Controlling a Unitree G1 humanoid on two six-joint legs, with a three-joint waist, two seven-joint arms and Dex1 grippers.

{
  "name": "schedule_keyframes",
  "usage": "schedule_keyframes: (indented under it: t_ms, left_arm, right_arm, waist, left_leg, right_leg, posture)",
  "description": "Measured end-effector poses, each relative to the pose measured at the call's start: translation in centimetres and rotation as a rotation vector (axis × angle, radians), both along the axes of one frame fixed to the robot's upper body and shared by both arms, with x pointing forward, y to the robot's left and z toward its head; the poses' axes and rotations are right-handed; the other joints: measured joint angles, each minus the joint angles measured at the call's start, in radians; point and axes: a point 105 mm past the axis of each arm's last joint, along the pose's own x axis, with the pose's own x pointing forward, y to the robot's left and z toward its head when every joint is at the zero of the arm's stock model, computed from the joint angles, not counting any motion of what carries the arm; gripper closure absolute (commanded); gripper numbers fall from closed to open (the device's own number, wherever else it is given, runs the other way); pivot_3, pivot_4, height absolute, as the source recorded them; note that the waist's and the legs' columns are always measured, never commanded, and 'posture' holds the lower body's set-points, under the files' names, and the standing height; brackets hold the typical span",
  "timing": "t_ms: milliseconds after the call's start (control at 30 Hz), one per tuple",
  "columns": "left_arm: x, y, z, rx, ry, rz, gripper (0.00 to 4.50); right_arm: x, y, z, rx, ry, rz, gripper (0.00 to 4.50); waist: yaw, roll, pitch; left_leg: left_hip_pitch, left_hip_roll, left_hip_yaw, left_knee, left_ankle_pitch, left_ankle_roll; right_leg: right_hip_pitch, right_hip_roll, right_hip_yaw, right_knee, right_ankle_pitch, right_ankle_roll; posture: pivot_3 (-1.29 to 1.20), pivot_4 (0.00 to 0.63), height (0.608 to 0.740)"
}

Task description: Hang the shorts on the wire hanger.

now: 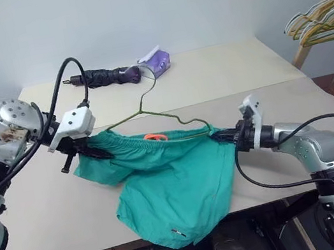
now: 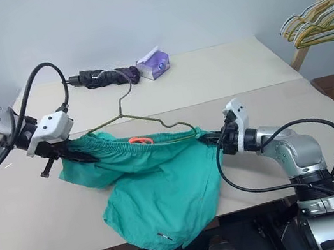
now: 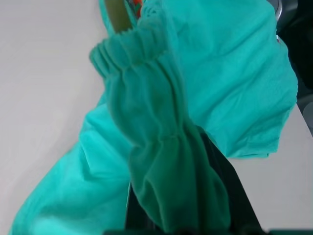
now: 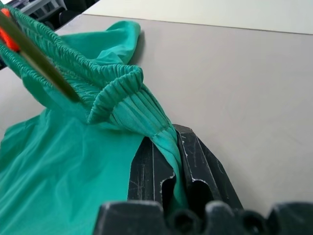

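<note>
Teal gathered shorts (image 1: pixel 176 178) – thin wire hanger (image 1: pixel 152 111) threading waistband

The shorts (image 1: pixel 177 181) are plain teal-green, with an orange-red drawstring (image 1: pixel 154 137) at the waistband. The wire hanger (image 1: pixel 152 111) is olive-brass. Near the table's (image 1: pixel 228 69) far edge lie a black and purple umbrella (image 1: pixel 107 77) and a lilac tissue box (image 1: pixel 157 60). The table is pale beige.
</note>
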Motion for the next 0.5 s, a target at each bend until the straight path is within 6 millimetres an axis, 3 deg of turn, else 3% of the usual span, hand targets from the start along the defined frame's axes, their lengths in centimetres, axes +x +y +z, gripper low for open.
schedule_keyframes:
  t_ms: [167,500]
  left_arm:
    - [1.24,0.31,-0.49,0.005,-0.009,0.059,4.45]
    - [0.82,0.69,-1.08,0.046,-0.017,0.029,4.45]
  right_arm:
    - [-0.14,-0.45,0.22,-0.015,-0.007,0.013,4.46]
    - [-0.47,-1.08,0.84,-0.042,-0.036,0.036,4.46]
  waist:
    - [0.000,0.000,0.000]
    - [-0.003,0.000,0.000]
  left_leg:
    - [0.000,0.000,0.000,0.000,0.000,0.000]
    - [0.000,0.000,0.000,0.000,0.000,0.000]
  right_leg:
    - [0.000,0.000,0.000,0.000,0.000,0.000]
    - [0.000,0.000,0.000,0.000,0.000,0.000]
  posture:
    - [-0.11,0.058,0.740]
    - [-0.12,0.049,0.740]
